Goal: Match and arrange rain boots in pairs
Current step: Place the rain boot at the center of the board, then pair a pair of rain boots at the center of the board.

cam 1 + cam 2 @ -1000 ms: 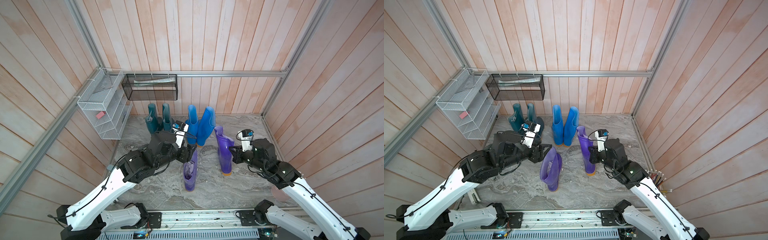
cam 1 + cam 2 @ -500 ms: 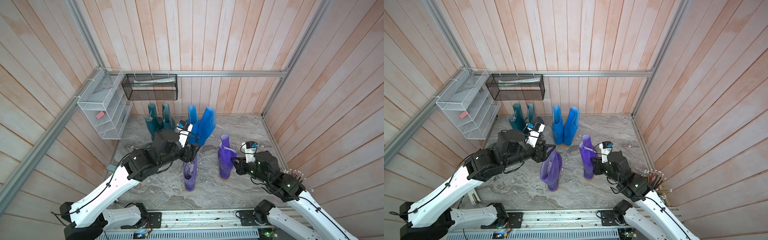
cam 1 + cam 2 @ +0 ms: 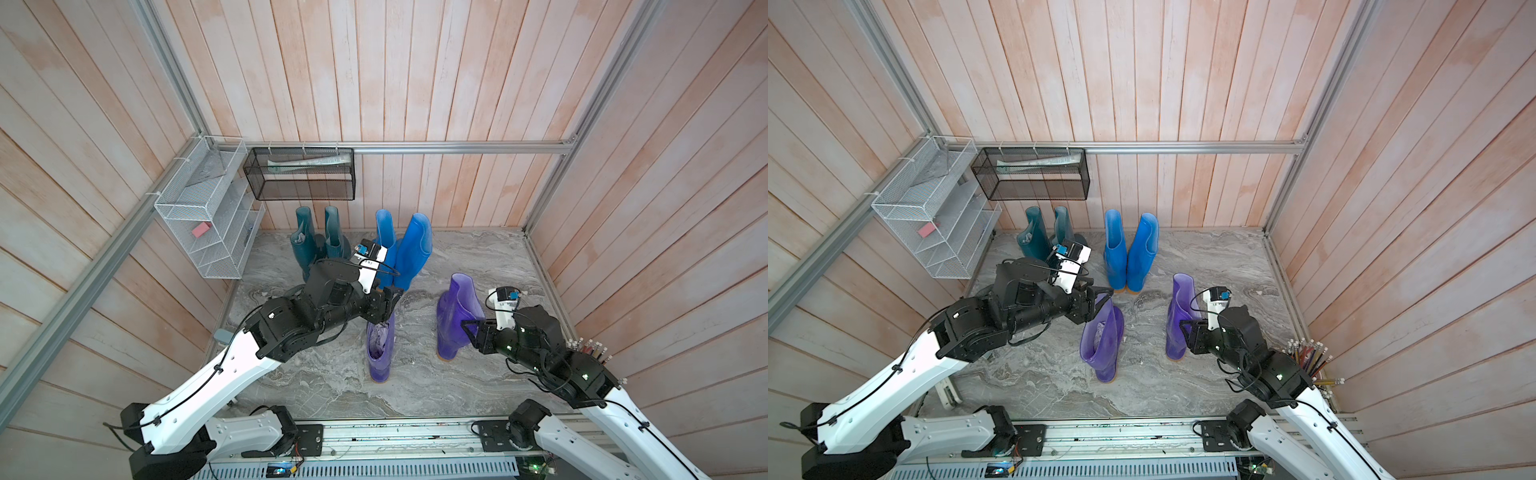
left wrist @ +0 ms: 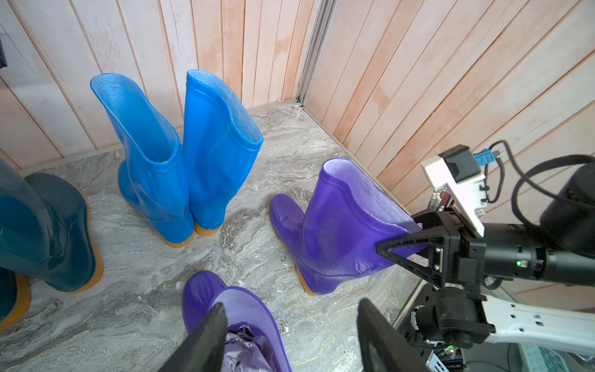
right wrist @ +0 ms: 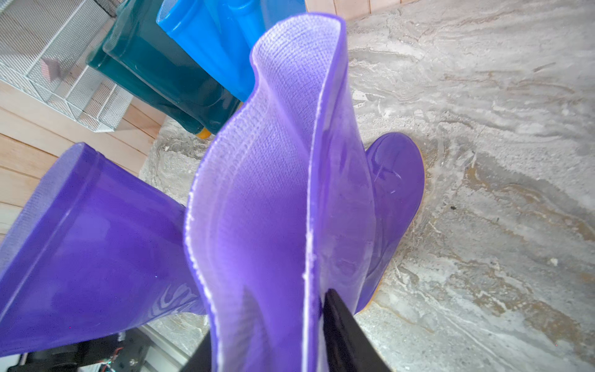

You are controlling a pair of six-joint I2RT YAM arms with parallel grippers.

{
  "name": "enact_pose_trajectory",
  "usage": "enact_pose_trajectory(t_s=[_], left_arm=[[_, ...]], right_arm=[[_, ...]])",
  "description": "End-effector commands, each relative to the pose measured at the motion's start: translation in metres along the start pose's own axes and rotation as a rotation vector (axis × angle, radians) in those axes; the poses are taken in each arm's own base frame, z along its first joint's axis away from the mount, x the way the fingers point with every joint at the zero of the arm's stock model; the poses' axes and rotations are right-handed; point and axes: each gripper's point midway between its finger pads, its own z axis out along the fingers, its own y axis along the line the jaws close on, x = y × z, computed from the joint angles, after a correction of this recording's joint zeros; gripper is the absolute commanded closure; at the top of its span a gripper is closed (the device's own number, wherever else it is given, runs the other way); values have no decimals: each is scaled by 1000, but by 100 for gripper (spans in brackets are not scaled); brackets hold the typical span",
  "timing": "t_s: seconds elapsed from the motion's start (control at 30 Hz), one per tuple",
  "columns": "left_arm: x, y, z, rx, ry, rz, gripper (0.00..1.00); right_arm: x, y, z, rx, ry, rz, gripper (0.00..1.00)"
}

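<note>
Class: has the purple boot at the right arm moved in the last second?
Yes: the purple boot has shifted away from the blue pair, toward the front rail.

The left arm (image 3: 199, 395) and the right arm (image 3: 631, 432) share one build: smooth white shells on the long links, bulky matte-black housings at the joints, thin black cables tied along the white. Each wrist carries a white bracket with a small black camera (image 4: 460, 165) and a blue tag. The fingers (image 4: 384, 249) are black, pointed, open triangular frames; small green lights glow on the right arm's housings.
</note>
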Motion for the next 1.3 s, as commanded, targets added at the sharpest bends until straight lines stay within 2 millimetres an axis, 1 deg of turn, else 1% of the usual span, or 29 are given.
enact_pose_trajectory(t_s=[0.0, 0.17, 0.3, 0.43, 0.6, 0.77, 0.83, 0.93, 1.0, 1.1, 1.17, 1.27], left_arm=[[-3, -2, 0, 10, -11, 20, 34], [0, 0, -1, 8, -9, 20, 34], [1, 1, -4, 5, -13, 22, 34], [1, 2, -9, 4, -22, 25, 34], [6, 6, -14, -7, -29, 31, 33], [13, 12, -15, -26, -23, 36, 33], [15, 12, -15, -24, -24, 36, 33], [20, 8, -11, 1, -16, 36, 33], [22, 9, -9, -5, -7, 37, 33], [24, 12, -8, -20, -2, 41, 33], [23, 12, -10, -19, -6, 41, 33], [21, 13, -13, -27, -16, 39, 33]], right_arm=[[-12, 15, -11, -39, 0, 3, 49], [-21, 26, -15, -45, 36, -5, 37], [-31, 25, -14, 8, 45, -20, 31], [-44, 22, -7, 72, 45, -34, 23], [-58, 13, 7, 183, 56, -47, 22], [-66, 9, 24, 248, 80, -59, 23], [-66, 8, 30, 261, 94, -67, 25], [-66, 7, 40, 281, 122, -77, 31], [-65, 8, 45, 278, 134, -85, 35], [-64, 7, 51, 270, 151, -86, 55], [-64, 5, 50, 271, 152, -84, 75], [-66, 3, 49, 263, 150, -84, 85]])
